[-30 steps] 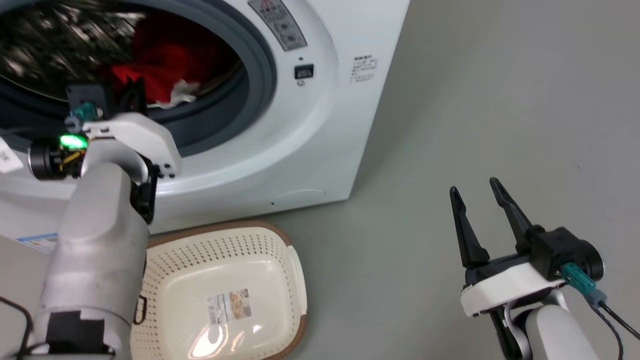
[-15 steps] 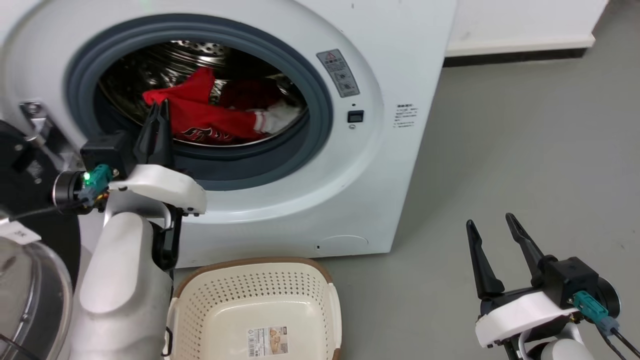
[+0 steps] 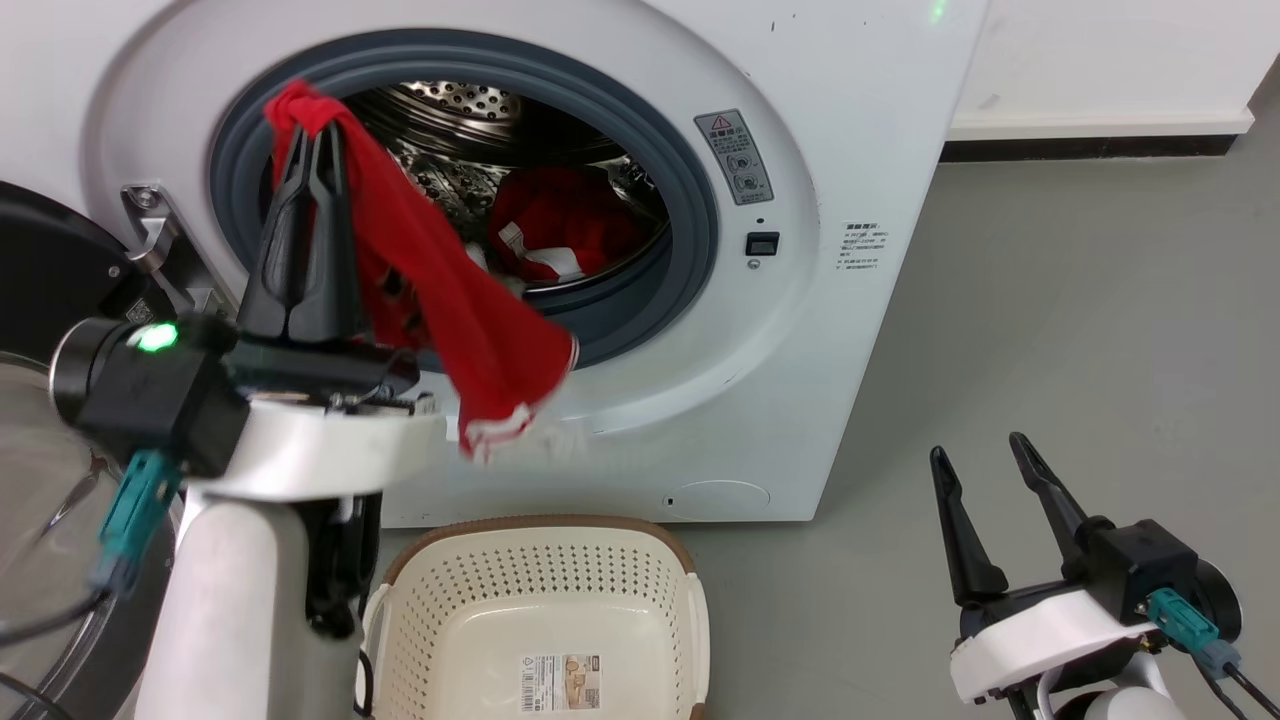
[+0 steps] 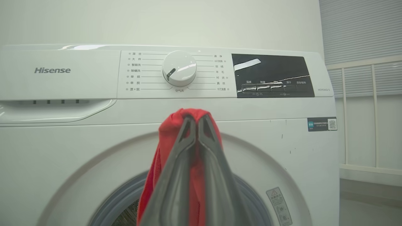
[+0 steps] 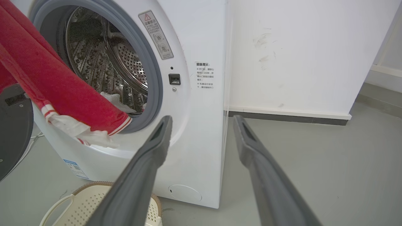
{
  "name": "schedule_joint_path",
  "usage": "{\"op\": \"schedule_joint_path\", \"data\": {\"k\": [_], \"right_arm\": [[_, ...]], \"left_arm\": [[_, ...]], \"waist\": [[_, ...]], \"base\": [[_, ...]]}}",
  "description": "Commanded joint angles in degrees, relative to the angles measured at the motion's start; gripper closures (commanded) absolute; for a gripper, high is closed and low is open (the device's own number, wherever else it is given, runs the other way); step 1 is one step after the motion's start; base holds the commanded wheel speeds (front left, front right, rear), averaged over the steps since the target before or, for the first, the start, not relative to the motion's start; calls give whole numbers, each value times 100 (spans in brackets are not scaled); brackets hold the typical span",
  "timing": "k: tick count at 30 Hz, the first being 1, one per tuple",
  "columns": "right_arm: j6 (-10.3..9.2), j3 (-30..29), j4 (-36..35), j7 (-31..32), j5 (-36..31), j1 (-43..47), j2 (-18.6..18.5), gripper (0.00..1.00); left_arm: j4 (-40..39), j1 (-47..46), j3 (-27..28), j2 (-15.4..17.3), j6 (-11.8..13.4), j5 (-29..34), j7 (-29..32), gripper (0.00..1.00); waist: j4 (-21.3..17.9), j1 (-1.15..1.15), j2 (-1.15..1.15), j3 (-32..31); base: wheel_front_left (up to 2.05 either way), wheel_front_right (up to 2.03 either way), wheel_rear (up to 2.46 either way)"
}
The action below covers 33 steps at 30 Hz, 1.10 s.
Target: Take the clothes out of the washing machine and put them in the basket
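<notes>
The washing machine [image 3: 860,330] takes the upper part of the head view, from 9 to 1 o'clock. Its door [image 3: 40,250] is swung open at 9 o'clock, and a grey seal [image 3: 690,200] runs around the steel drum [image 3: 450,100]. The basket [image 3: 530,526] stands on the floor [image 3: 1050,300] just in front of the machine, at 6 o'clock, and no clothes lie in it. One of the clothes, the banded garment [image 3: 470,320], red with white bands at its hem, hangs in front of the drum mouth. Its lower end is at the lower lip of the seal, above the basket and apart from it; whether it touches the seal cannot be told. The second garment [image 3: 570,210], also red, lies inside the drum at 12 o'clock. The left gripper [image 3: 320,140], at 10 o'clock, has its fingers pressed together on the top fold of the banded garment, which in the left wrist view is bunched over the tips. The right gripper [image 3: 977,448], at 4 o'clock, is spread and carries nothing. The step in hand appears to be carrying this garment to the basket. To do it well, the left arm should probably draw back toward 6 o'clock until the whole cloth is free of the seal. Then it should lower the hem inside the rim first and release only when most of the cloth rests in the basket, because a trailing end could catch on the seal or drop on the floor.
</notes>
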Motion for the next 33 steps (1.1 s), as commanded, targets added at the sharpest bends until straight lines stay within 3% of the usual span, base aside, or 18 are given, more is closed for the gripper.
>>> {"op": "schedule_joint_path", "data": {"k": [1, 7, 13, 22, 33], "right_arm": [[-4, 18, -25, 13, -4, 58, 6, 0], [-3, 13, -39, -3, 19, 76, 6, 0], [-4, 70, -28, -1, 31, -7, 6, 0], [-4, 169, -6, -37, 25, -230, 6, 0], [-3, 279, -115, -53, -100, -784, 7, 0]], "left_arm": [[-237, 181, -7, -15, 37, 12, 51, 100], [-1344, 1008, -92, -98, 236, -59, 433, 100], [-1068, 1818, -199, -200, 411, -206, 629, 100], [867, 2344, -351, -367, 407, -784, 452, 100], [4116, 777, -463, -442, 252, -1086, -162, 100]], "waist": [[-9, 1, 0, 6], [-17, 1, 0, 55], [20, 1, 0, 240], [-25, 1, 0, 691], [-101, 1, 0, 1954]], "base": [[0, 0, 0], [0, 0, 0], [0, 0, 0], [0, 0, 0], [0, 0, 0]]}}
